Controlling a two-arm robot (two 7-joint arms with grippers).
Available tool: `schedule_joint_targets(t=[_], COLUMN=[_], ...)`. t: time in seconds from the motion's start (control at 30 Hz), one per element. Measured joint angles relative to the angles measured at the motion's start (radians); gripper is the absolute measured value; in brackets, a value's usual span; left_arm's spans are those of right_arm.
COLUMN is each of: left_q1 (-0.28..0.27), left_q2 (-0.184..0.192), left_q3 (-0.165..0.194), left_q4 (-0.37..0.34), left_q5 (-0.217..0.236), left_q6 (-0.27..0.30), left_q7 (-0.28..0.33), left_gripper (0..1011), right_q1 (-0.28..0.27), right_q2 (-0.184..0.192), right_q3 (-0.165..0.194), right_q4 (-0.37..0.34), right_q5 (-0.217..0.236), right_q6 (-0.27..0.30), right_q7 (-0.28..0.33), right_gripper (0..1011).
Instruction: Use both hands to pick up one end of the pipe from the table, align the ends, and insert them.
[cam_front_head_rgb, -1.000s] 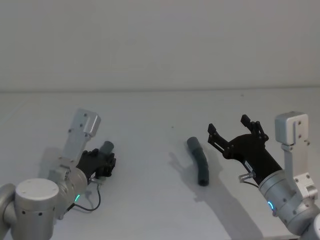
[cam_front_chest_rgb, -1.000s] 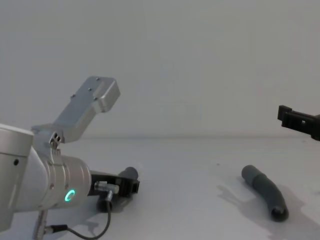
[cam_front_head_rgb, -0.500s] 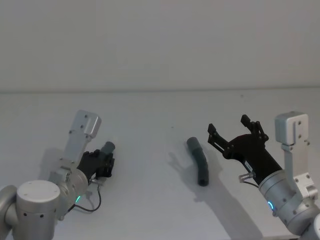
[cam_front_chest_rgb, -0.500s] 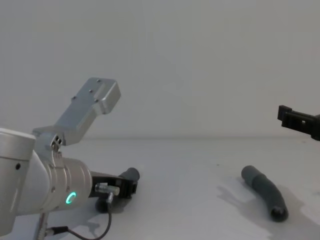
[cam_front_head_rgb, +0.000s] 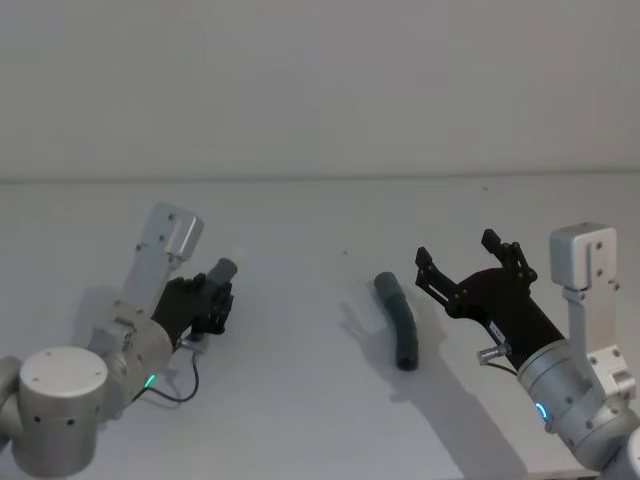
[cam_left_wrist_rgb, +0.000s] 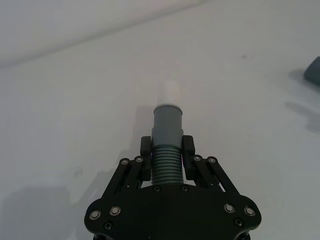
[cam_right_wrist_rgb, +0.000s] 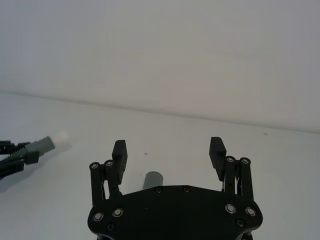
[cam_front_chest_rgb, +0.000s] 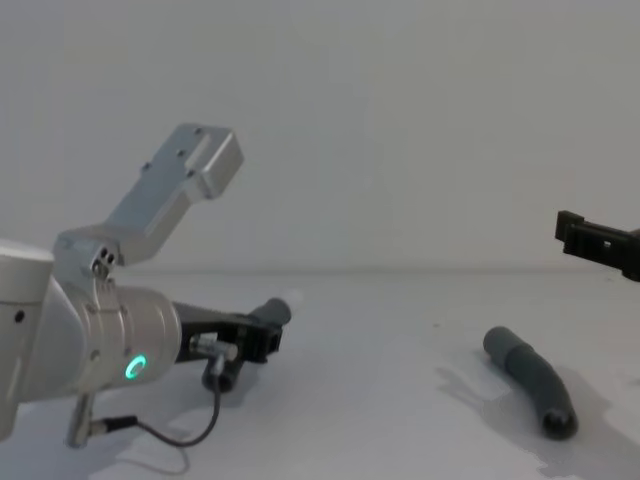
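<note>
My left gripper (cam_front_head_rgb: 212, 300) is shut on the ribbed middle of one pipe piece (cam_left_wrist_rgb: 166, 134), held a little above the table (cam_front_head_rgb: 300, 410). Its smooth grey cuff sticks out past the fingers, and the piece (cam_front_chest_rgb: 274, 311) points towards the centre in the chest view. The other pipe piece (cam_front_head_rgb: 398, 320), curved and dark grey, lies on the table at centre right (cam_front_chest_rgb: 530, 382). My right gripper (cam_front_head_rgb: 456, 247) hangs open just right of and above it, touching nothing. The right wrist view has this piece's cuff (cam_right_wrist_rgb: 153, 178) below the spread fingers.
The white table (cam_front_chest_rgb: 380, 430) runs back to a plain pale wall. The left arm's cable (cam_front_chest_rgb: 175, 440) loops down to the tabletop under its wrist. The left gripper's held piece (cam_right_wrist_rgb: 47, 144) appears far off in the right wrist view.
My left gripper has risen and shifted slightly forward and right, lifting its pipe piece off the table. The right gripper and the lying piece have not moved.
</note>
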Motion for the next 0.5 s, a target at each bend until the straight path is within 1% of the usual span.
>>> schedule_joint_targets(t=[0.13,0.2,0.23,0.33,0.4,0.5], left_q1=[-0.018,-0.033,-0.033,-0.056,-0.065,-0.084], left_q2=[0.016,0.030,0.030,0.049,0.057,0.073], left_q3=[0.007,0.014,0.014,0.023,0.026,0.034], left_q4=[0.005,0.009,0.009,0.013,0.015,0.019], left_q5=[0.003,0.005,0.005,0.005,0.005,0.006], left_q6=[-0.031,-0.051,-0.051,-0.074,-0.080,-0.093], left_q7=[-0.042,-0.077,-0.077,-0.128,-0.149,-0.196], left_gripper=[327,327,327,327,327,327], right_q1=[0.000,0.000,0.000,0.000,0.000,0.000], right_q2=[0.000,0.000,0.000,0.000,0.000,0.000], right_q3=[0.000,0.000,0.000,0.000,0.000,0.000], right_q4=[0.000,0.000,0.000,0.000,0.000,0.000], right_q5=[0.000,0.000,0.000,0.000,0.000,0.000], right_q6=[0.000,0.000,0.000,0.000,0.000,0.000], right_q7=[0.000,0.000,0.000,0.000,0.000,0.000], right_gripper=[1000,1000,1000,1000,999,1000])
